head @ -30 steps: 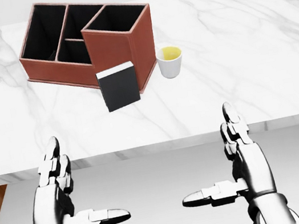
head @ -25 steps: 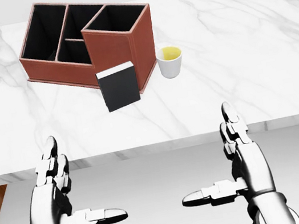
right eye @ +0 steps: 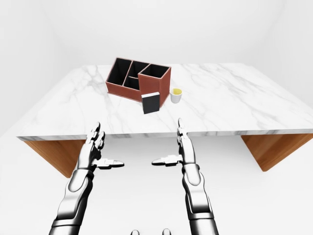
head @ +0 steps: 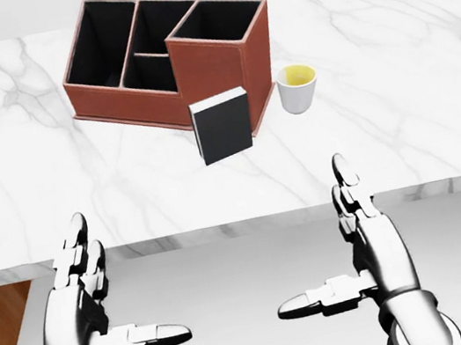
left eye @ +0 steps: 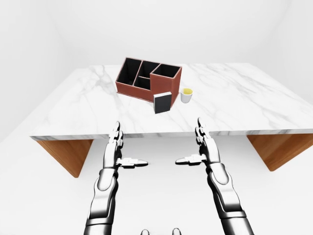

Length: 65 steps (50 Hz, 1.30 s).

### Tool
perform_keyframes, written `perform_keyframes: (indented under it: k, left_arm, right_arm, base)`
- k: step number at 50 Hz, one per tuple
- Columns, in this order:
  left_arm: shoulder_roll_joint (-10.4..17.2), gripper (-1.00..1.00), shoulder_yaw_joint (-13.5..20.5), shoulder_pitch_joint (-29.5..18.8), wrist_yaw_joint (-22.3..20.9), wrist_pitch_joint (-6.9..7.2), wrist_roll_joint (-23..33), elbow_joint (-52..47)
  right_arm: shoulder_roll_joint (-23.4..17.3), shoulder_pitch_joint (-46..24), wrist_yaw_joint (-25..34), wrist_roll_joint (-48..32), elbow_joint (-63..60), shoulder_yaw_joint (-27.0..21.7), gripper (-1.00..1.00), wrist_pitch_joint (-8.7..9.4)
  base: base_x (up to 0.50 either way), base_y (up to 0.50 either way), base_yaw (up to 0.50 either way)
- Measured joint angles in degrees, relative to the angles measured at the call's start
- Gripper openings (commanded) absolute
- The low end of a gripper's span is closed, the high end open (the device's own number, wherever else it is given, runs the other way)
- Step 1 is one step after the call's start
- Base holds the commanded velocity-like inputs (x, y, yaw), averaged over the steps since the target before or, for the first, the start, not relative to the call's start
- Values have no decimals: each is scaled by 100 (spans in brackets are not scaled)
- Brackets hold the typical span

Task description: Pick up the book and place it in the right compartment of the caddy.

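Hovering wide below worktop [head: 429, 84], both hands splayed; book [head: 222, 126] leans on caddy [head: 222, 71], cup [head: 298, 88] at 1 o'clock—risk knocking either.

Table: you face a white marble top [left eye: 254, 103] with grey veins, filling the middle of the eye views from 9 to 3 o'clock.
Edge: its near edge [right eye: 234, 133] is a thin pale band running straight across.
Supports: brown wooden panels sit under the top at 8 o'clock [left eye: 66, 152] and 4 o'clock [left eye: 274, 149].
Walls: plain white [left eye: 205, 29], meeting in soft corners at 11 and 1 o'clock.
Floor: pale, unmarked [right eye: 254, 205].
Light: even, with soft shadow under the table.
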Motion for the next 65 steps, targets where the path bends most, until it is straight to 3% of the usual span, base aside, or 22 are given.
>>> perform_keyframes:
  k: [16,22,27,30,41,51,65]
  left_arm:
    - [34,100,51,44,-85,-60,-65,-19]
    - [111,100,105,70,-187,-94,-179,-118]
    - [122,100,149,59,-270,36,-266,-277]
    - [146,100,175,36,-314,154,-270,-381]
    - [253,100,294,-115,-489,675,-169,-870]
    - [434,100,499,-584,-410,675,-174,-1223]
    - [767,100,755,-1267,-282,675,-294,-1847]
  right_arm:
    - [10,68,148,-135,-190,61,100,57]
    - [70,16,157,-178,-266,74,100,123]
    - [8,-74,199,-290,-394,69,100,266]
    - [-24,-163,283,-321,-509,56,100,460]
    - [-115,-716,437,-555,-823,9,100,460]
    - [-239,-1352,478,-603,-851,-93,100,460]
    - [-458,-1917,983,-999,-1509,-118,100,460]
  base:
    - [0,50,0]
    - [0,0,0]
    - [0,0,0]
    - [0,0,0]
    - [0,0,0]
    - [0,0,0]
    - [0,0,0]
